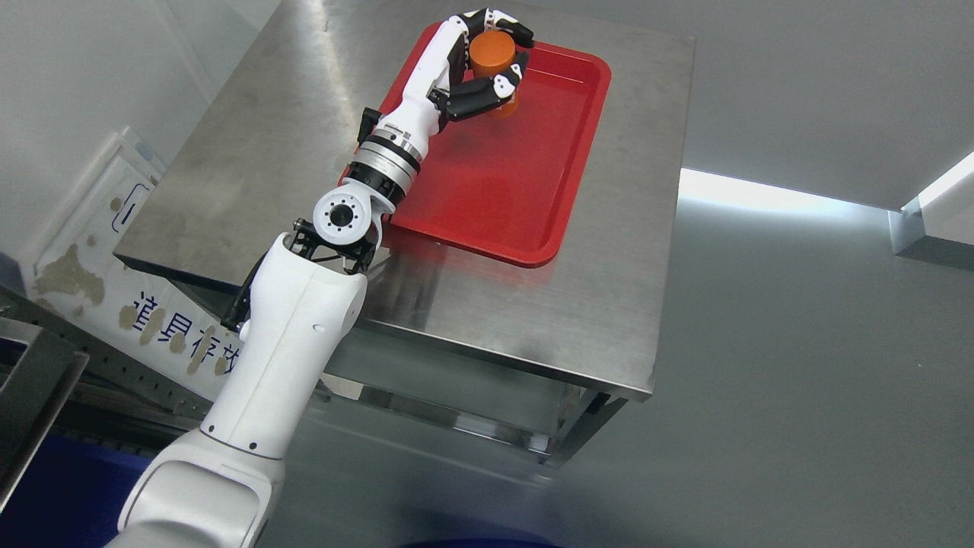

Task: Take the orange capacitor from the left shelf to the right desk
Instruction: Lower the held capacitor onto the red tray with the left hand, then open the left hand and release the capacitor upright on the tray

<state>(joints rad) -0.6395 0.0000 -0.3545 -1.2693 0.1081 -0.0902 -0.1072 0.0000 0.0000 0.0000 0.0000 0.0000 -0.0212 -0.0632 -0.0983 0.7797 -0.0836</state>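
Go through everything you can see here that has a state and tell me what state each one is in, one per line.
left hand: fingers curled shut around the orange capacitor
orange capacitor: upright, gripped, over the far left corner of the tray; whether it touches the tray cannot be told
red tray: lying flat on the steel table, nothing else in it
steel table: top bare apart from the tray
right hand: not in view

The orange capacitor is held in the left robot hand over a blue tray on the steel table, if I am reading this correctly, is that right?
Not quite: the tray is red, not blue. The rest holds. The head view shows the left robot hand closed around the orange capacitor over the far end of that red tray, which lies on the steel table.
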